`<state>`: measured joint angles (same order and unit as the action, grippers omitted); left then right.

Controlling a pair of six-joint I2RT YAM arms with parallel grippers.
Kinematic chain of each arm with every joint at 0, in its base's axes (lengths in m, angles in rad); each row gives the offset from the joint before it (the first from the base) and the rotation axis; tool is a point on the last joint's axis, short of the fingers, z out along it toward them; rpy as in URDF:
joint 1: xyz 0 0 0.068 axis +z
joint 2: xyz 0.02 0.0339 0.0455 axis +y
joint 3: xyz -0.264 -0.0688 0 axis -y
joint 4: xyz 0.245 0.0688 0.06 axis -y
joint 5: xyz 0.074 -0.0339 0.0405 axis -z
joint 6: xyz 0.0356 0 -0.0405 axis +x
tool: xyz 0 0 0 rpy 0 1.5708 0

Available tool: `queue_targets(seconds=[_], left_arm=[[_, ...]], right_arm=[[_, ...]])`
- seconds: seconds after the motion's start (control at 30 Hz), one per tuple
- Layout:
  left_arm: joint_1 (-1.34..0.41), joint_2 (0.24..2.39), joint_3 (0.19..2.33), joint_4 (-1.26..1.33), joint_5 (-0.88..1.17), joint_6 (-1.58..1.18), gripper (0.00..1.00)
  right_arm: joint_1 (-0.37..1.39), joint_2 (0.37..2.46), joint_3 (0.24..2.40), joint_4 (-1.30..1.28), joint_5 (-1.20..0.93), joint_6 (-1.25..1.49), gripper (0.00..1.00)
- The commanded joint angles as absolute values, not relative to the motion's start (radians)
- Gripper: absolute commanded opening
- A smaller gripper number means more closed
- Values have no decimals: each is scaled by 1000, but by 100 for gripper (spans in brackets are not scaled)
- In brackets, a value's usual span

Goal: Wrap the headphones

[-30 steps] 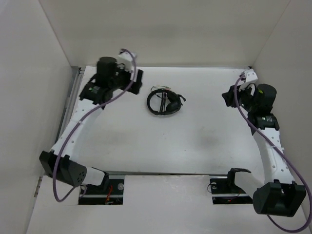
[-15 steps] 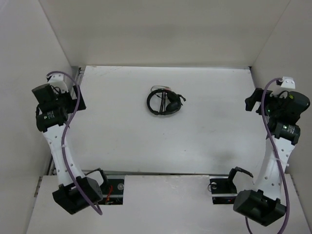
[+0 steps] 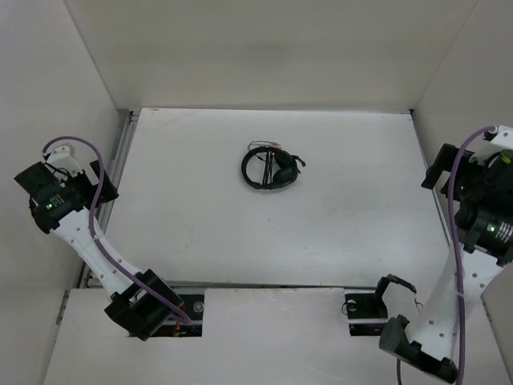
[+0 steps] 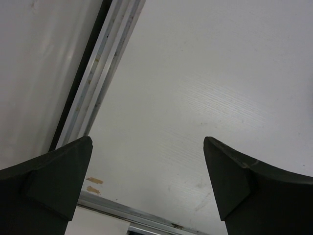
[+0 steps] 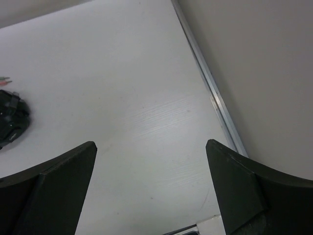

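Observation:
The black headphones lie on the white table, behind its middle, with the thin cable gathered around the headband and the reddish plug tips at the far side. One earcup of the headphones shows at the left edge of the right wrist view. My left gripper hangs at the table's left edge, far from them. In the left wrist view the left gripper is open over bare table. My right gripper hangs at the right edge. The right gripper is open too, with nothing between its fingers.
White walls enclose the table on three sides. An aluminium rail runs along the left edge and another rail along the right. The arm bases sit in cutouts at the near edge, and purple cables trail along both arms.
Both arms have swung away from the back of the table, outward and nearer, to the side edges. The headphones have not moved.

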<state>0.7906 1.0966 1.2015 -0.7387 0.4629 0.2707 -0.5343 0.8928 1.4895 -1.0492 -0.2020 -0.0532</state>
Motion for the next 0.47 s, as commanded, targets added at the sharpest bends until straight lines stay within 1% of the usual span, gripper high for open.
queue_targets(seconds=[0.0,0.2,0.33,0.43], left_arm=[[803,1100,1262,-776,540,314,100],[798,1141,1269,-776,534,307,100],[798,1160,1267,-767,531,308,100],[811,1175,1273,-762,531,311,100]], right_arm=[[-499,816,1540,-1126,-118,-66,100],[-492,795,1505,-1134,-109,-66,100],[-484,770,1447,-1048,-173,-120,100],[-492,772,1424,-994,-181,-95,100]])
